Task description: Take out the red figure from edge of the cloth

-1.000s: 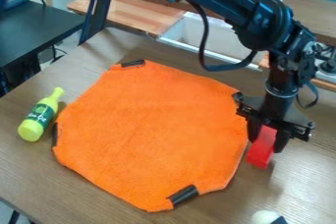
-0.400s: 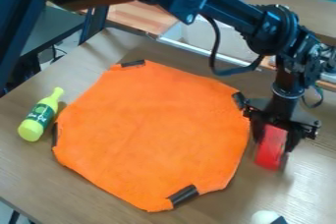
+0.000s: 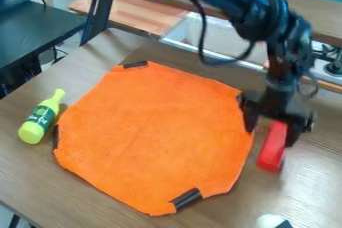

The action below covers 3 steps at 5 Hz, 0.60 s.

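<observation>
At the right of the frame the gripper [image 3: 270,138] hangs with its fingers wide apart over the red figure [image 3: 271,153], which lies on the table [image 3: 220,212], just beside the right edge of the orange cloth [image 3: 157,137].

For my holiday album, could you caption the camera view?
Robot jaws, parted, at a red figure beside an orange cloth, a yellow-green bottle lying opposite.

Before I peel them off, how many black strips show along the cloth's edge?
3: top strip, left strip and lower-right strip on the orange cloth. The hand may hide another.
</observation>
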### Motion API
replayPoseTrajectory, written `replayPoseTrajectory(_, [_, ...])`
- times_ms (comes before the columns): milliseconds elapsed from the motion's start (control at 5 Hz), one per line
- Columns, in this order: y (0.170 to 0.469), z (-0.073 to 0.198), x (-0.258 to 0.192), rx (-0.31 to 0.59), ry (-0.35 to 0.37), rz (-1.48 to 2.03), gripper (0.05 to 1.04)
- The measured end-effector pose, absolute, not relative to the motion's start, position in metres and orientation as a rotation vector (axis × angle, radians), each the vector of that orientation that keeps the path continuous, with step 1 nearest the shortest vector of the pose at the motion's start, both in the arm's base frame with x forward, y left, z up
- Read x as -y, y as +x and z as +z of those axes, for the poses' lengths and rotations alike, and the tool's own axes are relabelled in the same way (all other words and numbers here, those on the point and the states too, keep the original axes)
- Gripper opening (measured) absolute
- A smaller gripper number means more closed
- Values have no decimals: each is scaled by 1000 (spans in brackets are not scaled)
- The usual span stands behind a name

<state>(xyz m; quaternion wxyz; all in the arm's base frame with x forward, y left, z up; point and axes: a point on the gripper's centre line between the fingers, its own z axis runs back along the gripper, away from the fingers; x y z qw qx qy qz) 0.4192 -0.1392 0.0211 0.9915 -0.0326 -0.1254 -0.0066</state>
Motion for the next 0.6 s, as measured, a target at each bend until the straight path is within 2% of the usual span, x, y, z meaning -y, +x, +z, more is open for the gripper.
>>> replayPoseTrajectory(200, [415,73,110,349,-98,-6,1000])
replayPoseTrajectory(600, [372,114,52,327,-158,33,999])
